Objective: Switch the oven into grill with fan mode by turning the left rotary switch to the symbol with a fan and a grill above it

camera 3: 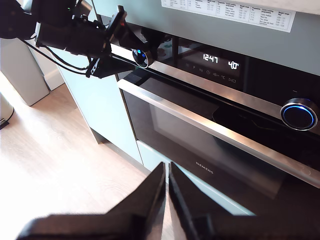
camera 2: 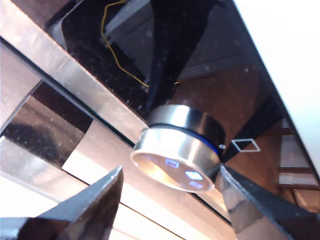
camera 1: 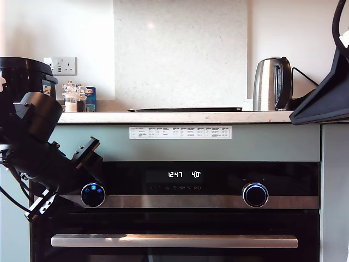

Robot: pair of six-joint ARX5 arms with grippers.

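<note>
The oven's left rotary knob (camera 1: pixel 92 195), steel-rimmed with small lit blue symbols on its face, sits at the exterior view's left on the black control panel. My first gripper (camera 1: pixel 65 179) is open and tilted, with one finger above and one below the knob. In the first wrist view the knob (camera 2: pixel 175 150) lies between the spread fingers (camera 2: pixel 95 205), and I see no contact. The second wrist view shows this gripper (camera 3: pixel 110 42) just in front of the knob (camera 3: pixel 140 56). My second gripper (camera 3: pixel 166 195) is shut on nothing, back from the oven above the wooden floor.
The display (camera 1: pixel 184 174) reads 12:47 and 40. A second knob with a blue ring (camera 1: pixel 255 195) sits at the exterior view's right. The steel door handle (camera 1: pixel 174 240) runs below. A kettle (camera 1: pixel 272 84) stands on the worktop (camera 1: pixel 174 117). A black arm part (camera 1: pixel 322 98) juts in there.
</note>
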